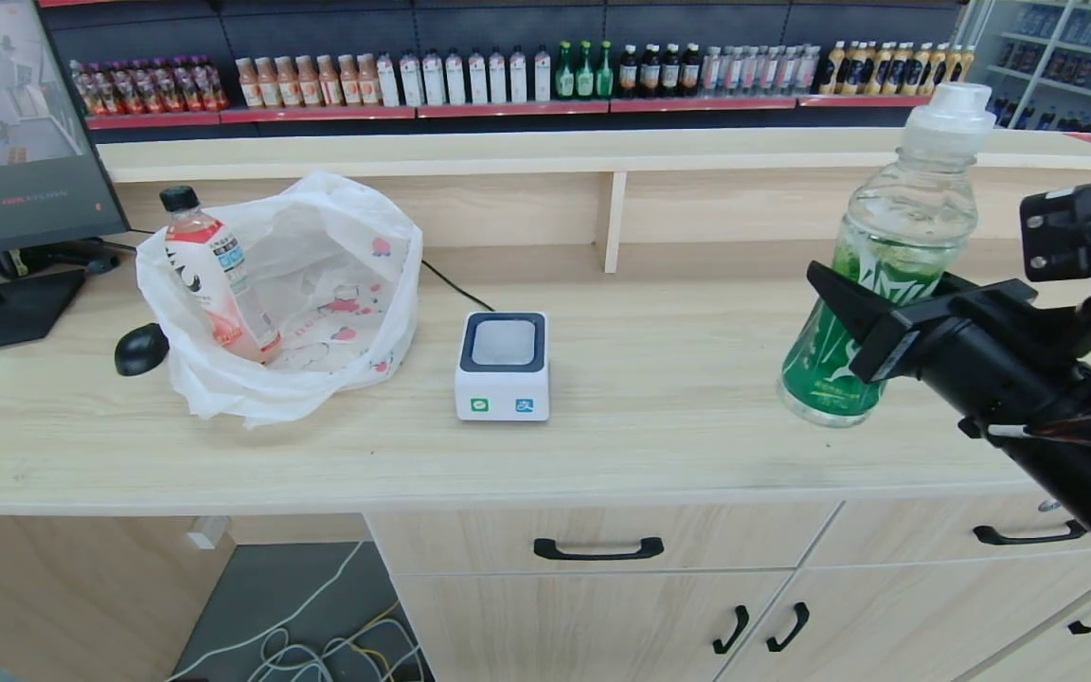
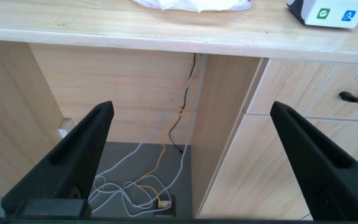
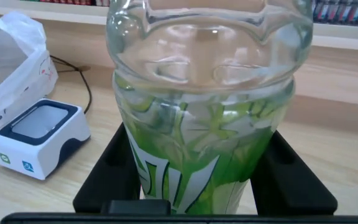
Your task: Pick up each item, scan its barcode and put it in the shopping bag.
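My right gripper (image 1: 863, 317) is shut on a clear bottle with a green label and white cap (image 1: 886, 256), holding it upright just above the counter at the right. In the right wrist view the bottle (image 3: 207, 124) sits between the two black fingers. A white barcode scanner (image 1: 502, 366) stands at the counter's middle, also seen in the right wrist view as the scanner (image 3: 37, 138). The white shopping bag (image 1: 318, 284) lies open at the left with a pink drink bottle (image 1: 216, 275) leaning inside. My left gripper (image 2: 191, 162) is open in front of the counter, slightly above its top, nothing between its fingers.
A monitor on a stand (image 1: 6, 142) and a black mouse (image 1: 140, 349) sit at the far left. A raised wooden ledge (image 1: 602, 152) backs the counter, with bottle shelves behind. Drawers with black handles (image 1: 598, 549) are below; cables lie on the floor (image 2: 148, 180).
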`<state>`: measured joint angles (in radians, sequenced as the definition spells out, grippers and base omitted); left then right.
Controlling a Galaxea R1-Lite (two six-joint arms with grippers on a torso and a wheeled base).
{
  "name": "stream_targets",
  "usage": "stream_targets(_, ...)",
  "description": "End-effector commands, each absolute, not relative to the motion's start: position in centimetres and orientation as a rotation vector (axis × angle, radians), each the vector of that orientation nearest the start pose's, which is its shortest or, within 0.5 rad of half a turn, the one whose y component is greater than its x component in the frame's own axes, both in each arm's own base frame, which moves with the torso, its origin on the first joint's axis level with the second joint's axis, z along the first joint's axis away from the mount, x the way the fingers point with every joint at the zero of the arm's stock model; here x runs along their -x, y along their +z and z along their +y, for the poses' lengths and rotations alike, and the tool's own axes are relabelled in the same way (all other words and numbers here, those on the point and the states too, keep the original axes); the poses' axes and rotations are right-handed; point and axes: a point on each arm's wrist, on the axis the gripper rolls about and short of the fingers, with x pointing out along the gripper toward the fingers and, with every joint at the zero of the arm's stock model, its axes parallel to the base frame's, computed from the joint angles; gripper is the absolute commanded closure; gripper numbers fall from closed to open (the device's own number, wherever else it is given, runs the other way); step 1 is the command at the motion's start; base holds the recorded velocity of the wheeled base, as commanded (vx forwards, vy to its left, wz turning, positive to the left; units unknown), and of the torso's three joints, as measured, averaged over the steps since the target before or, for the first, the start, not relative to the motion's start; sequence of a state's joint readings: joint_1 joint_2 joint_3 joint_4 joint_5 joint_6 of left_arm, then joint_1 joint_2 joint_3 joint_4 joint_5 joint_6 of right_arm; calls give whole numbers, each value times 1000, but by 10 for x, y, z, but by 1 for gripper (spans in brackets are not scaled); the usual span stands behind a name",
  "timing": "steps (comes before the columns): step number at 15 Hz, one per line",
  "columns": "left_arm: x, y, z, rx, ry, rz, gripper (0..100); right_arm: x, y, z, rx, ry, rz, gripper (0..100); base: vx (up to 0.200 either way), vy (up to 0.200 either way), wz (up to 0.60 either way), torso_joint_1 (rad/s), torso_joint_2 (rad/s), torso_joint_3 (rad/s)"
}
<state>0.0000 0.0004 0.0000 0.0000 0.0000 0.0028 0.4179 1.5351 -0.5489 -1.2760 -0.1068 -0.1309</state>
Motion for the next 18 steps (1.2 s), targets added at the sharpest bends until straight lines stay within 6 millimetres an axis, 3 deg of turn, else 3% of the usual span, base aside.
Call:
stream_targets(1,23,75,0,-3,0,0,0,-210,233,94,34,304,-336,100,0,0,0,0,0,0)
stream_targets(5,23,75,0,-3,-2,0,0,-201,229,93,-45,431,-313,100,0,0,0,0,0,0)
stream_targets(9,23,75,0,-3,0,0,0,-193,210,95,-30,536,-245,100,0,0,0,0,0,0)
stream_targets(11,23,75,0,-3,0,0,0,-181,208,109,-18,617,-250,100,0,0,0,0,0,0)
stream_targets(18,23,75,0,-3,0,0,0,-129,204,158,349,853,-445,100,0,0,0,0,0,0)
